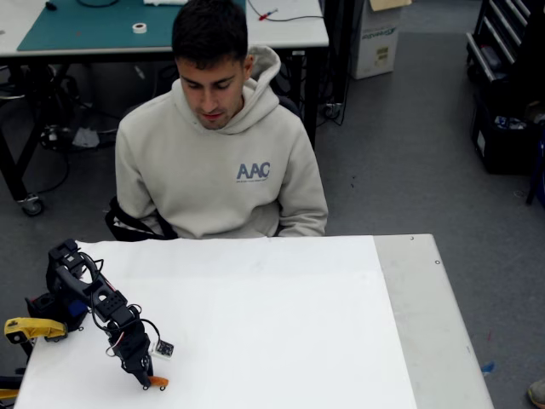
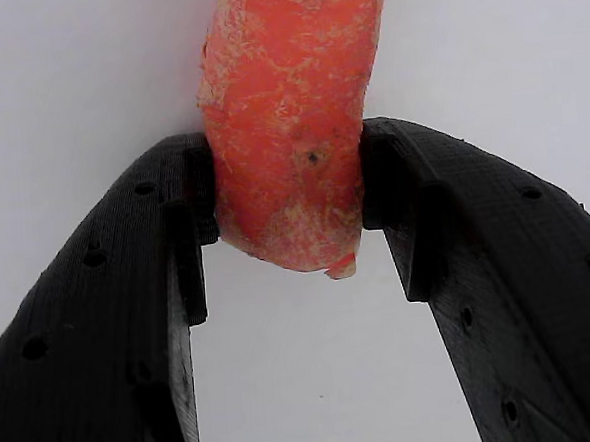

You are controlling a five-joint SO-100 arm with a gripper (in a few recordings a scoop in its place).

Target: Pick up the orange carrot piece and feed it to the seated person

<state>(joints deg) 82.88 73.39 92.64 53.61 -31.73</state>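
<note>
Gripper (image 2: 289, 196): black fingers clamped on both sides of the orange carrot piece (image 2: 287, 121)
Carrot: between the fingertips; low over the white table (image 1: 255, 324)

Carrot piece (image 2: 285, 131): bright orange with pale whitish flecks and one small dark speck; jaws matte black with a fine woven texture and small round holes. Arm (image 1: 94, 302) black with a yellow part (image 1: 32, 328) at its base, on a white bench (image 1: 281, 332) with a light grey strip along the right edge. Seated person (image 1: 217, 162): light grey hoodie, blue-grey "AAC" lettering, dark hair; floor (image 1: 409, 145) dark grey.
</note>
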